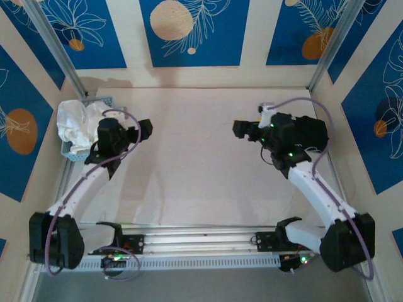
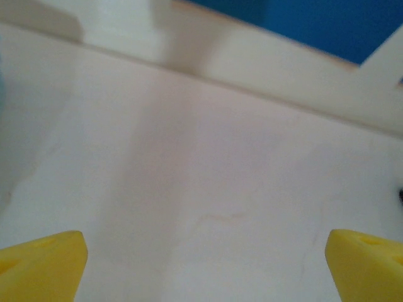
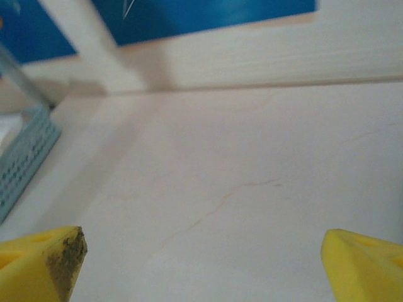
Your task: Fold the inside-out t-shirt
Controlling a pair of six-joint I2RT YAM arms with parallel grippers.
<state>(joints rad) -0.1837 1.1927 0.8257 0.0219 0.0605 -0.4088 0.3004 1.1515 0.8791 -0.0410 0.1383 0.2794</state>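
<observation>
My left gripper (image 2: 204, 255) and right gripper (image 3: 203, 255) hang spread wide, empty; pale table (image 2: 208, 163) beneath them, blue wall panels (image 3: 208, 16) ahead.

You have a white t-shirt (image 1: 74, 123), plain where it shows, bunched in a pale blue basket (image 3: 22, 165) whose wall is dotted with rows of small holes. The table (image 1: 201, 176) is a pale pinkish white with faint hairline marks. Your wall panels (image 1: 214, 44) are deep blue with thin white leaf outlines and peach and orange discs, set in cream boards. The arms (image 1: 315, 182) are white with black joints and lilac cables (image 1: 297, 99). The left gripper (image 2: 206, 258) and right gripper (image 3: 204, 258) carry yellow fingertips (image 2: 44, 264); one right tip is smudged dark grey-brown.
</observation>
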